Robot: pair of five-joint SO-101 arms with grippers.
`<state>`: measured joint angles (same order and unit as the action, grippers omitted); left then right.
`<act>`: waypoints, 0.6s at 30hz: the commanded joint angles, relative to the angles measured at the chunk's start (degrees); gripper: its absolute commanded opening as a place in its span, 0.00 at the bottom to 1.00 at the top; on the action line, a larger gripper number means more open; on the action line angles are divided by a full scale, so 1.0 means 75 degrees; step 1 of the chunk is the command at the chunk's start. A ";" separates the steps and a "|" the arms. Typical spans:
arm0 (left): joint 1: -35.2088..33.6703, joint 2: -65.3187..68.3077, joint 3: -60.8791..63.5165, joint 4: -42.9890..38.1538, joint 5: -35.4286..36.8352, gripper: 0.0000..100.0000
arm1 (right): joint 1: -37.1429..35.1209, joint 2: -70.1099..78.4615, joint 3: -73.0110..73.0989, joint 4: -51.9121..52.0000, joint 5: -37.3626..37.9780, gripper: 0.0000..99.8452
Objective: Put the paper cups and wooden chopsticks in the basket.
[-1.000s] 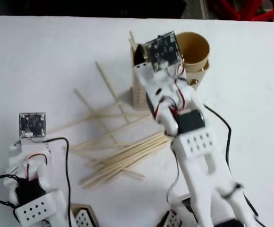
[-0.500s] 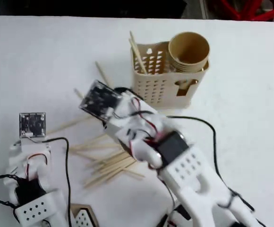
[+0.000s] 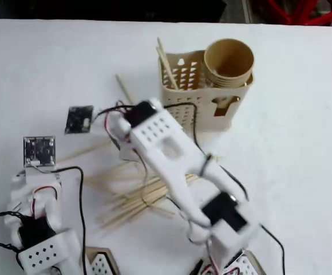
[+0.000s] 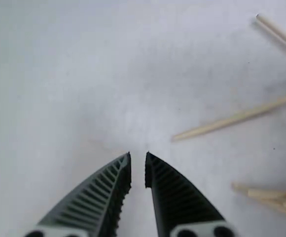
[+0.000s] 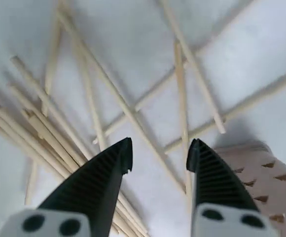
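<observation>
No letters, numbers, brand marks or labels can be read in any view. The only sign-like marks are on the basket (image 3: 203, 112), upper middle of the high view. A small heart-shaped cut-out (image 3: 181, 61) sits in its far wall, and a larger cut-out (image 3: 225, 105) of unclear shape in its near wall.

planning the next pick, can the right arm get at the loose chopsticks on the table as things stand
Probably yes: the right gripper hangs open over the scattered chopsticks, with nothing between them.

Lab bench: white table (image 3: 40, 69), robot arms (image 3: 172, 154)
</observation>
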<state>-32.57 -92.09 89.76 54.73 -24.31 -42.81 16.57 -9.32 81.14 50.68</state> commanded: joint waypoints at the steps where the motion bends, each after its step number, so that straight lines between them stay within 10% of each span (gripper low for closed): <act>1: -0.0018 -0.0100 -0.0035 -0.0059 -0.0094 0.07 | 0.0240 0.1131 -0.1629 0.0580 0.0434 0.25; 18: -0.0018 -0.0100 -0.0023 -0.0059 -0.0375 0.07 | 0.0498 0.5421 -0.6271 0.1073 0.0481 0.33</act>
<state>-32.57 -92.09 89.76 54.73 -26.59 -39.91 56.22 -51.60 88.70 53.67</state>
